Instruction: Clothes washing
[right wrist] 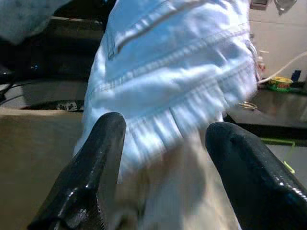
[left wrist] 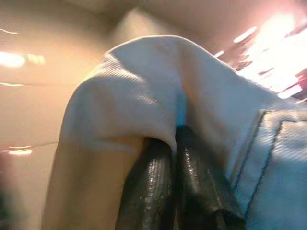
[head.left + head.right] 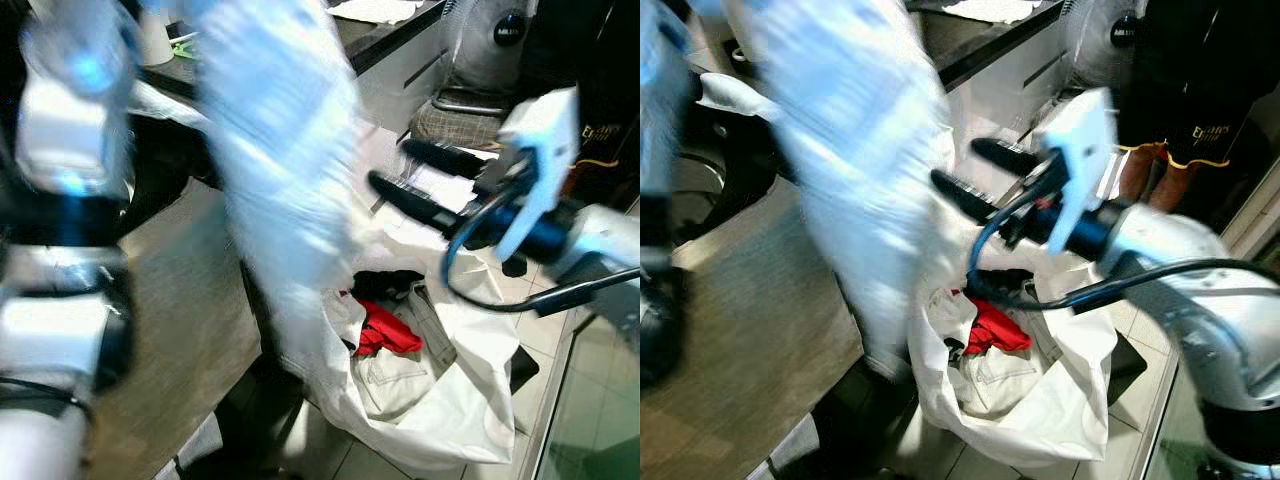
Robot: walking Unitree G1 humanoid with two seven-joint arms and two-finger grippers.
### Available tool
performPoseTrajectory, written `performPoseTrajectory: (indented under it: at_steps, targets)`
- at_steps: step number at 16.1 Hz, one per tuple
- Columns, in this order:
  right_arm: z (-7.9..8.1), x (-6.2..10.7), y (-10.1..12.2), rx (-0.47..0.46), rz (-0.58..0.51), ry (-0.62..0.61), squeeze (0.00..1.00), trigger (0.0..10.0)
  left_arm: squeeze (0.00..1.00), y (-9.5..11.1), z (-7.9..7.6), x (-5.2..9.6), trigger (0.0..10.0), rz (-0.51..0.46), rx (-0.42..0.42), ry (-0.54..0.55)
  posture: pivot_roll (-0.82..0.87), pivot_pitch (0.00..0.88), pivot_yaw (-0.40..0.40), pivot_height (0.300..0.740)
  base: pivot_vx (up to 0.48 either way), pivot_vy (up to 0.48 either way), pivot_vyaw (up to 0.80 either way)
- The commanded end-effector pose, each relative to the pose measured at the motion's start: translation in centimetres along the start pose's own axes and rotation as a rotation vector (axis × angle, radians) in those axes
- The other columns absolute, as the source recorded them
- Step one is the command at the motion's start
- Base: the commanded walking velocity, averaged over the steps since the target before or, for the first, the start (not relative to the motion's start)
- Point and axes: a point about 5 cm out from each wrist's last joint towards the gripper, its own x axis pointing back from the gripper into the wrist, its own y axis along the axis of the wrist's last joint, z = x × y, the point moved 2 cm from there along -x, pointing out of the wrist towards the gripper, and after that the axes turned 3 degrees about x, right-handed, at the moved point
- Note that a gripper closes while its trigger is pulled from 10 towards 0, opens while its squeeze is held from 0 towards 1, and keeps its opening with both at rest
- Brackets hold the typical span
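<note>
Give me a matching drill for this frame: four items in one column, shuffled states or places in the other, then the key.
1. left gripper
2. right gripper
3. red garment
4. pale denim garment

A. lying in the white laundry bag
B. hanging, blurred, above the bag
C. fingers apart, facing the denim
D. shut on fabric

Pairs: 1-D, 2-C, 3-A, 4-B

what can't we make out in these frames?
- Pale denim garment: motion-blurred in both eye views; its type can't be told.
- Left hand: cloth covers its fingertips in the left wrist view.
- White laundry bag: the garment hides its left rim; clothes under the red item are buried.
</note>
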Motion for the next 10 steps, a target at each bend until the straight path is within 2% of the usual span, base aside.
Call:
performPoseTrajectory:
  at_steps: [1, 2, 3, 4, 5, 7, 8, 9, 10]
  targets:
    - [0.5, -0.1, 0.3, 0.016, -0.018, 0.015, 0.0, 10.0, 0.0, 0.1, 1.8, -0.5, 10.0, -0.013, -0.141, 0.12, -0.07, 0.0, 0.107, 0.74, 0.0, 0.0, 0.0]
    - [0.6, -0.2, 0.2, 0.01, -0.025, 0.002, 0.0, 10.0, 0.0, 0.2, 3.6, -1.1, 10.0, -0.01, -0.229, 0.229, -0.08, 0.0, 0.107, 0.74, 0.0, 0.0, 0.0]
    - [0.1, -0.1, 0.2, 0.005, -0.03, -0.035, 0.0, 10.0, 0.0, 1.1, 7.0, -1.8, 10.0, -0.016, -0.342, 0.382, -0.07, 0.0, 0.108, 0.74, 0.0, 0.0, 0.0]
    - [-0.1, -0.1, 0.2, 0.006, -0.03, -0.046, 0.0, 10.0, 0.0, 1.4, 8.3, -1.9, 10.0, -0.019, -0.378, 0.442, -0.07, 0.0, 0.108, 0.74, 0.0, 0.0, 0.0]
    - [-0.6, 0.0, 0.1, 0.021, -0.025, -0.07, 0.0, 10.0, 0.0, 4.0, 11.2, -2.0, 10.0, -0.09, -0.641, 0.577, -0.07, 0.0, 0.114, 0.74, 0.0, 0.0, 0.0]
    - [-0.8, 0.0, 0.2, 0.02, -0.036, -0.088, 0.0, 10.0, 0.0, 6.9, 12.5, -2.2, 10.0, -0.194, -0.828, 0.644, -0.07, 0.0, 0.116, 0.74, 0.0, 0.0, 0.0]
    - [-0.6, 0.0, 0.6, 0.029, -0.07, -0.088, 0.0, 10.0, 0.0, 6.1, 11.9, -2.8, 10.0, -0.146, -0.71, 0.535, -0.07, 0.0, 0.116, 0.74, 0.0, 0.0, 0.0]
    - [-0.3, -0.2, 0.8, 0.009, -0.089, -0.087, 0.0, 10.0, 0.0, 3.7, 10.4, -2.9, 10.0, -0.068, -0.602, 0.443, -0.07, 0.0, 0.116, 0.74, 0.0, 0.0, 0.0]
    - [-0.3, -0.3, 0.8, 0.012, -0.094, -0.088, 0.0, 10.0, 0.0, 3.0, 10.0, -2.9, 10.0, -0.05, -0.634, 0.429, -0.07, 0.0, 0.116, 0.74, 0.0, 0.0, 0.0]
